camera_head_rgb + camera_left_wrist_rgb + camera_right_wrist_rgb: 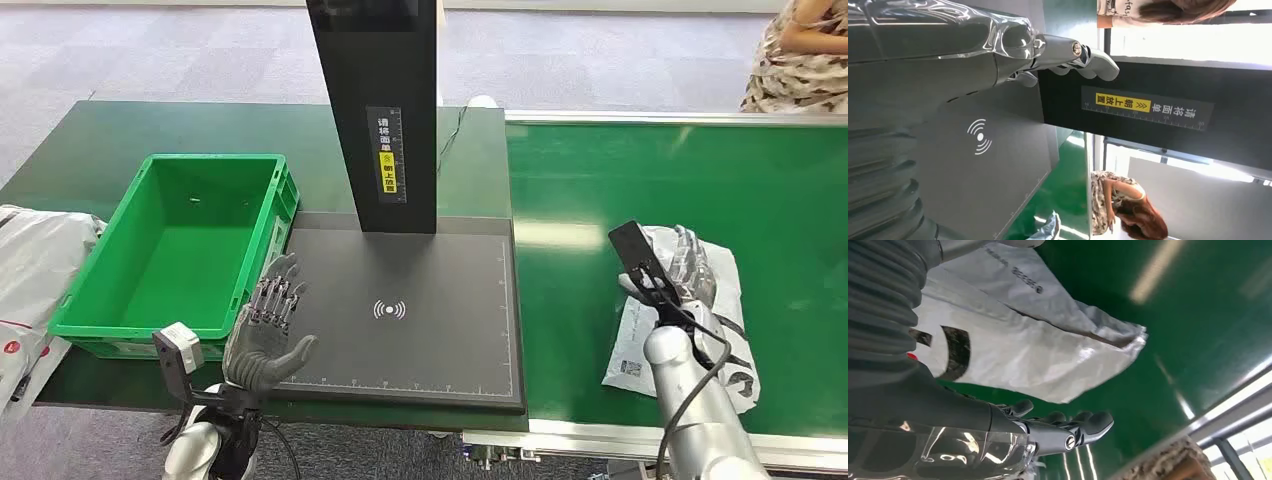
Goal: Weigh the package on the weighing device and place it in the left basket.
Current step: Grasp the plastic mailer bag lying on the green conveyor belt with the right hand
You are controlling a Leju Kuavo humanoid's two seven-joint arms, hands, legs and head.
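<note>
Bags (pixel 35 270) of grey plastic lie at the far left, on the table, with a red mark we cannot read. Next to them sits the green basket (pixel 170 255) on the dark green table (pixel 110 130), with nothing inside that we can see. Just right of the basket our left hand (pixel 268 335) hovers over the near left corner of the scale (pixel 420 330), fingers apart and slightly curled, holding nothing. The scale is a dark plate with a white wireless symbol (pixel 389 310) at its middle and ruler marks along its edges. Behind the plate rises a black column (pixel 380 110) bearing a vertical label (pixel 387 150): white Chinese characters above, a yellow strip with black characters below; in the left wrist view the label (pixel 1143 106) shows a fine ruler scale beside it. Right of the scale runs the bright green belt (pixel 600 200). On it lies the package (pixel 640 330), a crumpled grey mailer with a printed slip and black markings too small to read. Our right hand (pixel 690 275) hovers at the edge of the package, fingers close together and slightly curled, not clamped on it. A person (pixel 800 55) in a patterned dress sits at the far right corner.
</note>
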